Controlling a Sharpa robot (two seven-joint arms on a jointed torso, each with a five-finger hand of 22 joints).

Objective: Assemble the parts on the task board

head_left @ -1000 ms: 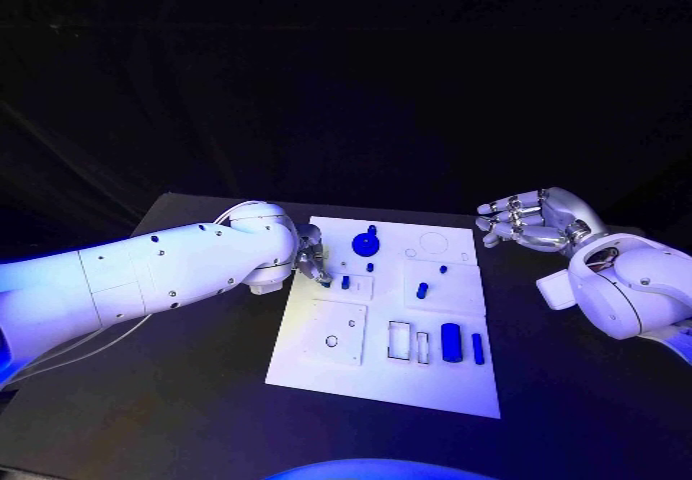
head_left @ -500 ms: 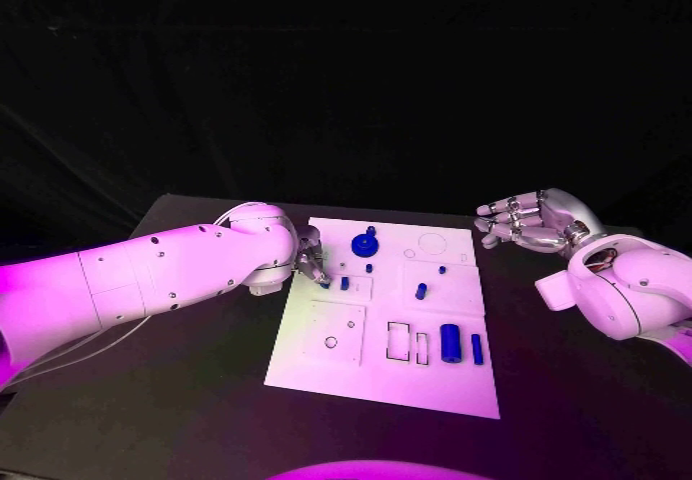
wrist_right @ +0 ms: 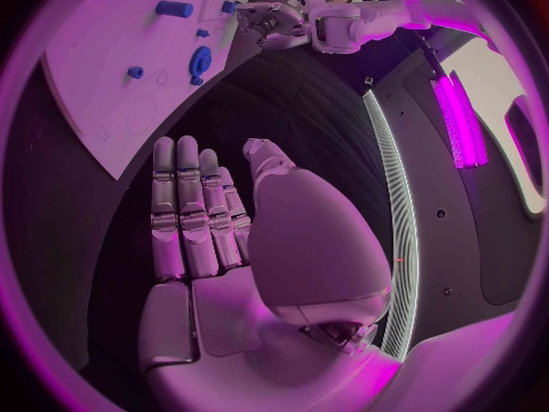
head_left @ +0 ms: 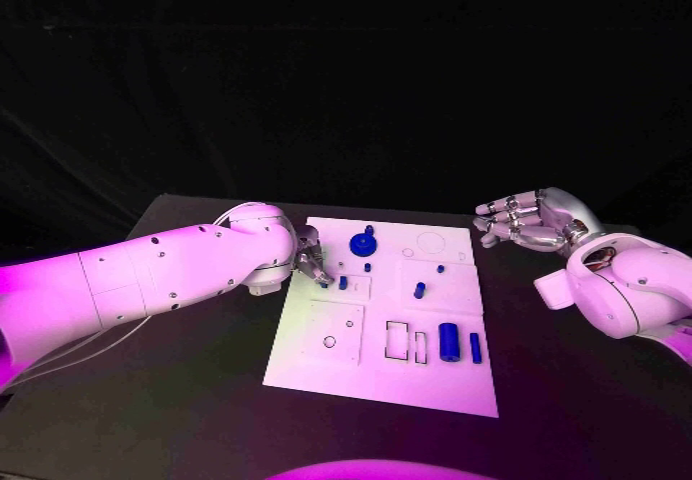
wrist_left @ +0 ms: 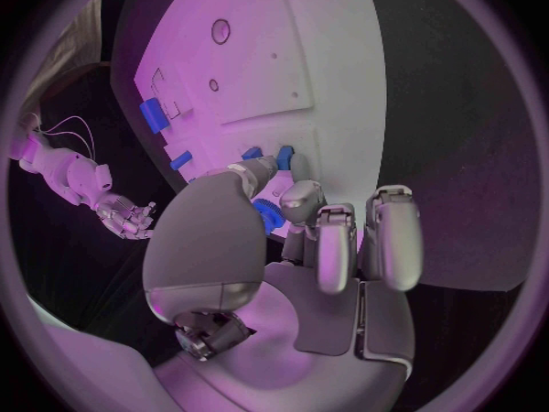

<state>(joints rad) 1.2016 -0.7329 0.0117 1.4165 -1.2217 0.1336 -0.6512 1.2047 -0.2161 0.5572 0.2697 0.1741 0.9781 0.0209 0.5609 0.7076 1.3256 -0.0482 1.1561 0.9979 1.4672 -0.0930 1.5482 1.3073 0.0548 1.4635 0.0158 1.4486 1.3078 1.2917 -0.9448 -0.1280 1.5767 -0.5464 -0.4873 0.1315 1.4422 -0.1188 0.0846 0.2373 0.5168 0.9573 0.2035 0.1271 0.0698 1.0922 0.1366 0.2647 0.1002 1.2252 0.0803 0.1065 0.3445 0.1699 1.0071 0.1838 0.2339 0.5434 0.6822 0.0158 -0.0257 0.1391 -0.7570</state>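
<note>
Left hand (head_left: 309, 262), grip state unclear, fingertips beside small blue plastic peg (head_left: 343, 282) at its 4 o'clock on white task board (head_left: 378, 385). Right hand (head_left: 526, 224) open, well apart.

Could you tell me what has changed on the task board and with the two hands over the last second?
Nothing has visibly changed. The left hand still has its fingertips at the small blue part near the task board's left edge, the right hand still hovers open beyond the board's far right corner, and the other parts lie where they were.
</note>
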